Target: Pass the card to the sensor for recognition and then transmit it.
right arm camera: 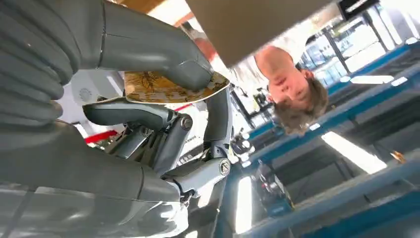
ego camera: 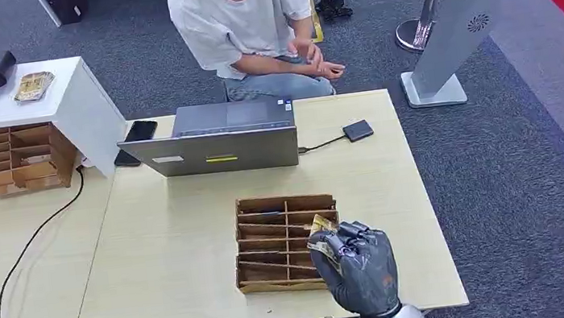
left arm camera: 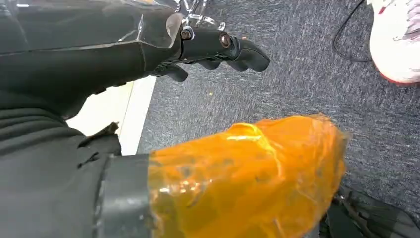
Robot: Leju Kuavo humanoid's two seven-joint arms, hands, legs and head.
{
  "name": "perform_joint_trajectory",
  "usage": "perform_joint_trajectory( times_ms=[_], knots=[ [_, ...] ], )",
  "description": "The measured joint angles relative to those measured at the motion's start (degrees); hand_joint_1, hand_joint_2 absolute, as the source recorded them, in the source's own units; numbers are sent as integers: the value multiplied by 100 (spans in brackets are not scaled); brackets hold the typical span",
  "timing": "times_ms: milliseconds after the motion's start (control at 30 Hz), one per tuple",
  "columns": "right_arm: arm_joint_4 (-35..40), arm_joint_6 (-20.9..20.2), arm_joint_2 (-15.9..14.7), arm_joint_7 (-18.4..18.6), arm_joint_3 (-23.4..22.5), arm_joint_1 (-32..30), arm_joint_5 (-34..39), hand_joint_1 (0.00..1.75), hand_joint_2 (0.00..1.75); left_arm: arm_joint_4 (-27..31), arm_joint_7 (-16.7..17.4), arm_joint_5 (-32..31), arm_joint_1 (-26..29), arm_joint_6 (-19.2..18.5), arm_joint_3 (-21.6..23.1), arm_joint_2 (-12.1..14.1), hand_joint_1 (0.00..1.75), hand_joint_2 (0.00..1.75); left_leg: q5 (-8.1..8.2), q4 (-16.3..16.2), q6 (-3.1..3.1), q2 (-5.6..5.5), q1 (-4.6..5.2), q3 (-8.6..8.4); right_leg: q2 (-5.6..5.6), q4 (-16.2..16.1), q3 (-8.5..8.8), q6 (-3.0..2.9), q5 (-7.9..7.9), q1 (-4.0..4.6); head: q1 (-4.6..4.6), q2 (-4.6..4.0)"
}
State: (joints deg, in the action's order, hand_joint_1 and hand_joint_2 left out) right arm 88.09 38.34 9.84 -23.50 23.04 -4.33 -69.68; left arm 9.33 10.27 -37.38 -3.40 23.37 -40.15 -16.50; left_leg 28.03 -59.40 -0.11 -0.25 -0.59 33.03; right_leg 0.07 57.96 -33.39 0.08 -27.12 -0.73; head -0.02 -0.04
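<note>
My right hand [ego camera: 357, 267] hovers over the near right corner of a wooden slotted rack [ego camera: 273, 245] on the table. It pinches a yellowish patterned card [ego camera: 321, 228] that sticks out above the rack. In the right wrist view the card [right arm camera: 168, 89] sits between the thumb and a finger of the right hand [right arm camera: 129, 148]. A small black sensor box [ego camera: 357, 130] lies on the far right of the table, cabled to a grey laptop [ego camera: 215, 139]. My left hand [left arm camera: 218, 47] hangs over the grey carpet, fingers apart and holding nothing.
A person in a white shirt [ego camera: 241, 14] sits behind the table, hands near the far edge. A black phone [ego camera: 139, 131] lies left of the laptop. A second wooden rack [ego camera: 19, 159] and a white stand [ego camera: 52, 98] with cards are at the left. A cable [ego camera: 36, 230] crosses the left table.
</note>
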Motion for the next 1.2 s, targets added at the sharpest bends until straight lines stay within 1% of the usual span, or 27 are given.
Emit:
perform_joint_trajectory(
  times_ms=[400, 500, 600, 800, 967, 1133, 1200],
  knots=[
    [251, 0, -61, 22, 114, 111, -35, 175, 175, 0, -2, -70, -2, -4, -17, 0, 0, 0, 0, 0, 0, 0, 0, 1, 0, 0, 0, 0, 0, 0, 0, 0],
    [282, 0, -127, 245, 199, 313, -127, 175, 175, 0, 0, -142, -3, -20, -17, 7, 0, 0, -1, 0, 0, 1, 0, 0, 1, 0, 0, -1, 1, 0, 2, 0],
    [297, 0, -243, 479, 378, 607, -201, 175, 175, 0, -7, -243, -4, -57, -18, 15, 0, 0, -2, 0, 0, 3, 0, -2, 2, 0, 1, -1, 2, 0, 0, 0],
    [297, 0, -465, 1025, 817, 1257, -317, 175, 175, 0, -17, -428, -5, -157, -17, 55, 0, 0, -5, -1, 0, 2, 0, -2, 2, 0, 1, -1, 4, 0, 0, 0],
    [277, 0, -612, 1346, 1165, 1746, -324, 175, 175, 2, -59, -542, -7, -232, -15, 94, 0, 0, -5, -1, 0, 2, -1, -2, 2, 1, 1, -1, 3, 0, 0, 0],
    [9, -7, -686, 1692, 1414, 2321, -188, 175, 175, 2, -66, -666, -9, -304, 17, 127, 0, 0, -5, 0, -1, 2, -1, -1, 2, 1, 1, -2, 4, 0, 0, 0],
    [-130, -11, -693, 1762, 1456, 2509, -157, 175, 175, 2, -66, -690, -9, -319, 22, 140, 0, 0, -6, -1, -2, 1, -1, -2, 1, 1, 1, -2, 4, 0, 0, 0]
  ],
)
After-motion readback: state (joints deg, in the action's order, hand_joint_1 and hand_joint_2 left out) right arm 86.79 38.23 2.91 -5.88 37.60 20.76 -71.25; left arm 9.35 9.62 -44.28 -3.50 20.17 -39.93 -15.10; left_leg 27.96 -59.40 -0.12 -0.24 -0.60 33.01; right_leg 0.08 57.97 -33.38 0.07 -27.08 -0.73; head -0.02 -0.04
